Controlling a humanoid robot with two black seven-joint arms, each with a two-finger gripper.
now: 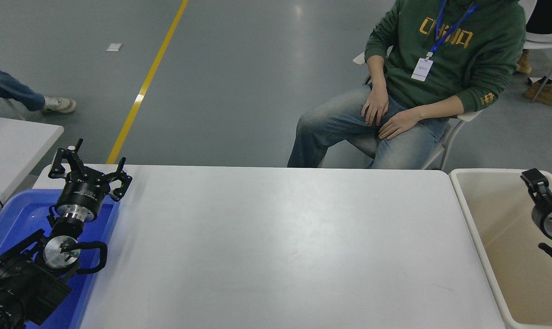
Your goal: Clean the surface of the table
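Tabletop (276, 246) is seen across the middle of the head view: wide, matte white, rounded corners, with only faint scuff marks on its surface. At its left end a blue tray (11, 214) is overlapped by the left arm, which is parked at the lower left. Left pincer (89, 170) is held wide, fingers spread, above the tray's far edge and the tabletop's far-left corner; nothing is gripped in it. A second, smaller white table (15, 146) is partly visible at the left edge.

Just beside the tabletop's right end a beige bin (467, 214) is placed, its rim close to the tabletop edge. Right pincer (533, 179) is seen over the bin at the right edge of the view, mostly cut off; whether it is spread or closed cannot be told, and no object is seen in it.

Beyond the far edge a person in a green hoodie (444, 50) and jeans is seated on a chair, both hands resting on the thighs. A shoe and jeans leg (29, 97) of another person are visible at the upper left, near a yellow floor line (143, 87).
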